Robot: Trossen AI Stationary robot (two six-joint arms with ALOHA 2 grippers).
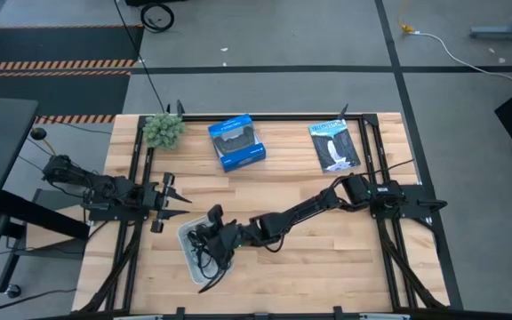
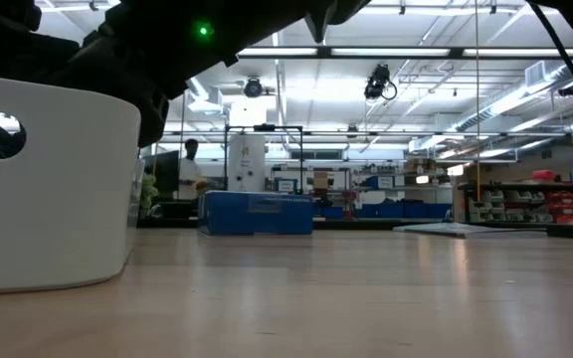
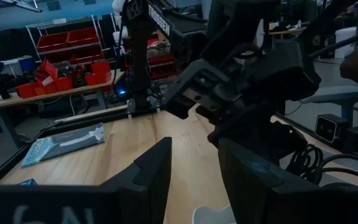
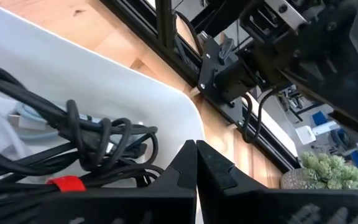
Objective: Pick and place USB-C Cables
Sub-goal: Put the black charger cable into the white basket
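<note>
A white rounded tray (image 1: 188, 253) stands near the table's near-left part; its wall (image 2: 48, 189) fills the left of the low view. Black bundled cables (image 1: 204, 251) lie coiled inside it (image 4: 86, 140), one with a red tie (image 4: 67, 183). A pale cable (image 4: 23, 119) shows beneath them. My right gripper (image 1: 208, 222) (image 4: 196, 152) hovers shut over the tray's far corner, with nothing between its fingers. My left gripper (image 1: 176, 196) (image 3: 194, 168) waits open just left of the tray, pointing at the right arm.
A blue box (image 1: 236, 142) (image 2: 257, 212), a flat black-and-white packet (image 1: 334, 145) and a small green plant (image 1: 163, 131) sit along the far edge. Dark frame rails (image 1: 136, 169) run down both sides of the table. Bare wood lies between the tray and the right side.
</note>
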